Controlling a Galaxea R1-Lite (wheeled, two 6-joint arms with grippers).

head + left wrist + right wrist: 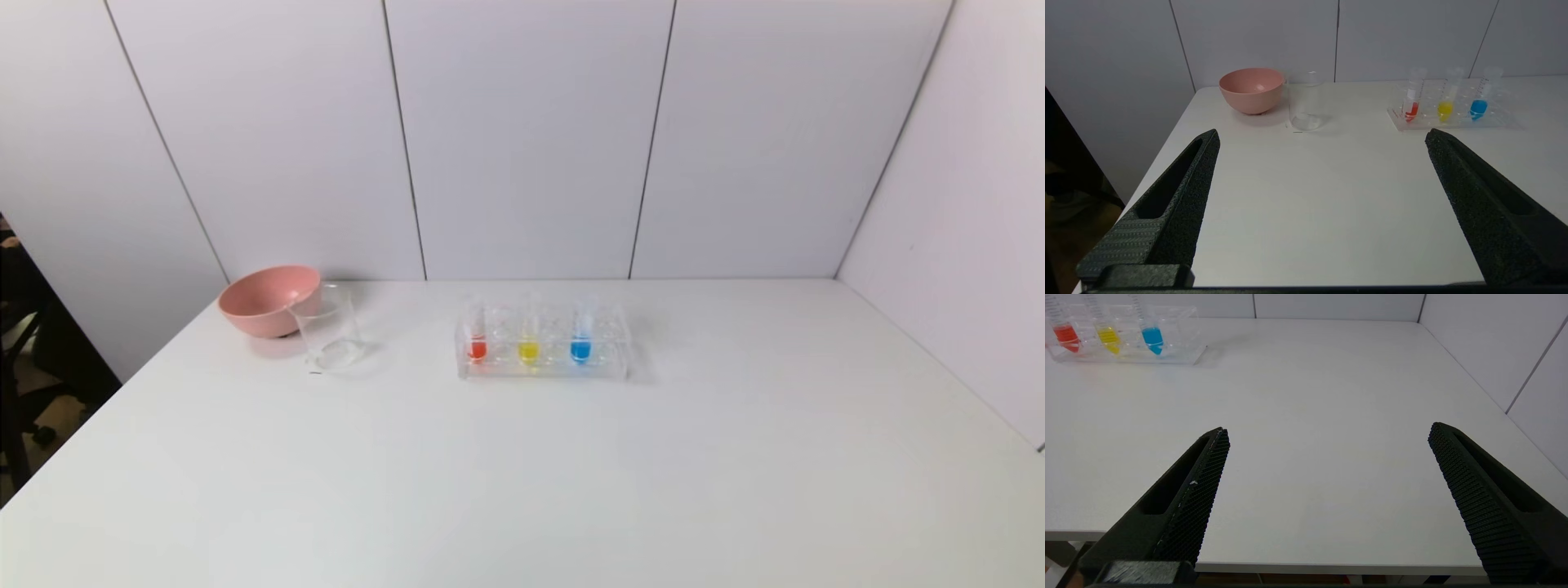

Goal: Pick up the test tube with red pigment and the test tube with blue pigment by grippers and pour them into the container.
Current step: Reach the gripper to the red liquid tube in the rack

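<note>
Both sets of jaws stand wide apart, holding nothing: left gripper [1322,136] and right gripper [1329,430], textured black, at the white worktop's [522,474] near edge. Far off, a clear rack [543,367] holds the test tube with red pigment [477,333], a yellow tube [529,335] and the test tube with blue pigment [580,333]; their graduation marks are unreadable. The glass container [328,328] stands beside a pink bowl [265,300].

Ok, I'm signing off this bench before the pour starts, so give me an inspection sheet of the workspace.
Surface: white table, no spills seen.
Job's things: red test tube and blue test tube upright in the clear rack; glass beaker left of the rack, looks empty.
Clutter: yellow tube between them; pink bowl just behind the beaker.
Grippers: left gripper and right gripper open, holding nothing, back at the table's near edge.
Cables: nothing seen.
Surroundings: white wall panels behind and to the right.
</note>
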